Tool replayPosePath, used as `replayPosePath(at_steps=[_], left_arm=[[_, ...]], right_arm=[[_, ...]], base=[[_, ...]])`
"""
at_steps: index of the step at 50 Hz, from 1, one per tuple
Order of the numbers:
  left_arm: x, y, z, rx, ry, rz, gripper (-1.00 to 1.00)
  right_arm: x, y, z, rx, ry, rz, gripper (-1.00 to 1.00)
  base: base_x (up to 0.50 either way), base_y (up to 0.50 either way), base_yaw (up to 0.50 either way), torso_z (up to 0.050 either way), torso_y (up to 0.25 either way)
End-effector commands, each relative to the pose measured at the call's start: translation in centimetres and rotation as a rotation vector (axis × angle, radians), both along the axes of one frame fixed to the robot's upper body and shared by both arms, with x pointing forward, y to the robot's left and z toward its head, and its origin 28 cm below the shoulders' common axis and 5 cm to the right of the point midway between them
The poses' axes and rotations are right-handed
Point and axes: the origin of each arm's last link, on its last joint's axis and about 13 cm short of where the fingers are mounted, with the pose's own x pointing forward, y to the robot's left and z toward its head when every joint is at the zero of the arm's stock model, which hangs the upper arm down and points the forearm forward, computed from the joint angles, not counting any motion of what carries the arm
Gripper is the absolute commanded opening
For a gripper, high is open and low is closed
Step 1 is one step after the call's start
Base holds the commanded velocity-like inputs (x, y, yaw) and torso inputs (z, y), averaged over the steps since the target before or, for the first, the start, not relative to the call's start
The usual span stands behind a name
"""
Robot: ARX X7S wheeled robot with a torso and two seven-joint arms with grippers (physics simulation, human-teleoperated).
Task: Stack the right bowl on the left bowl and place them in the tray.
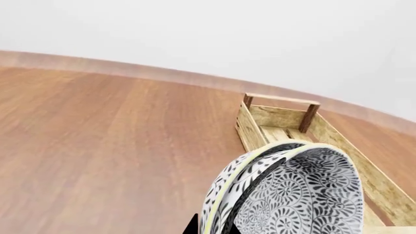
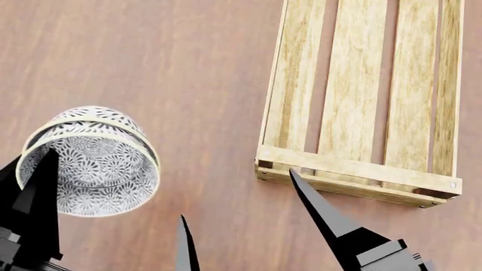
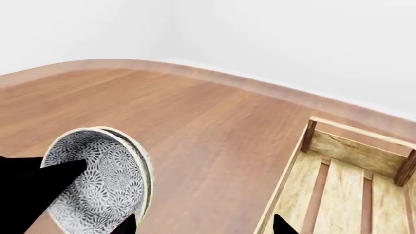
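A reddish-brown wooden tabletop [image 2: 150, 56] is bounded by a plain white wall [image 3: 260, 34]. The two stacked black-and-white patterned bowls [image 2: 90, 164] are gripped at the rim by the left gripper [image 2: 34, 186], tilted, well apart from the light-wood slatted tray [image 2: 354, 84], whose plank floor is seen bare. The right gripper [image 2: 241, 220], beside the tray's near end, is spread wide, nothing held

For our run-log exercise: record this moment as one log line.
bowls: stacked, tilted, off tray | left gripper: at bowls' rim | tray: no bowls seen | right gripper: open
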Motion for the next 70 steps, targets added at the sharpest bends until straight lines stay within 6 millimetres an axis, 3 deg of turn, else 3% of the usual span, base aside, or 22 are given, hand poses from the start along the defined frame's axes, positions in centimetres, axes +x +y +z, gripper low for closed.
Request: replayPosePath(at_steps=[1,37,49,70], left_arm=[[-0.2,-0.2,1.0,-0.049,-0.079,-0.016,-1.0],[-0.7,-0.9,0.6,-0.044,-0.081,-0.093,-1.0],[-0.6,0.0,0.6,-0.037,-0.108,-0.115,-1.0],[-0.9,0.4,0.3,-0.012,-0.142,-0.19,-1.0]], right_arm=[[0.7,0.9,0.0,0.012,-0.017,0.076,1.0],[2.1,2.2,-0.1,0.02,-0.006,0.138,1.0],[2.1,1.7,-0.5,0.018,0.016,0.154,1.0],[1.7,1.0,0.9,0.119,0.063,0.292,1.0]], base=[[0.0,0.0,0.0,0.0,0.0],[0.0,0.0,0.0,0.0,0.001],[0.0,0.0,0.0,0.0,0.001],[0.0,0.0,0.0,0.0,0.0]])
